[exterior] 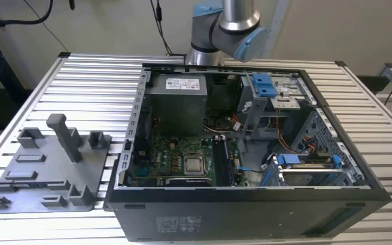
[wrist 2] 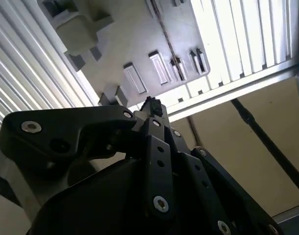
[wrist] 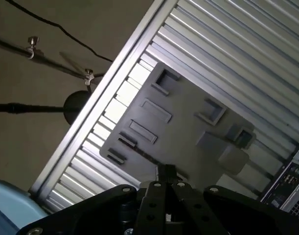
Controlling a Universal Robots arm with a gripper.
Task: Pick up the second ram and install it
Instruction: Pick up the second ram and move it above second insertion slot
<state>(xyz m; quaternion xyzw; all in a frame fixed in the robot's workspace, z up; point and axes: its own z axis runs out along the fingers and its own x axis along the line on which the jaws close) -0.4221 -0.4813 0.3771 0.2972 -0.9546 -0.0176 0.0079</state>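
Note:
In both wrist views my gripper (wrist 2: 151,105) (wrist: 165,171) hangs high above the grey plastic tray (wrist 2: 139,39) (wrist: 188,127). Its black fingertips are pressed together and I see nothing between them. A thin dark strip (wrist: 139,152) (wrist 2: 164,29) runs along the tray below the fingertips; I cannot tell whether it is the second ram. In the exterior view the tray (exterior: 39,178) lies on the slatted table at the exterior view's left. The arm (exterior: 223,30) rises out of that picture behind the open computer case (exterior: 250,209).
The open case holds a green motherboard (exterior: 175,158) with a square silver chip (exterior: 194,165), a grey power supply (exterior: 175,102) and blue drive brackets (exterior: 264,84). Upright posts (exterior: 67,138) stand on the tray. The table edge (wrist: 90,137) lies close to the tray.

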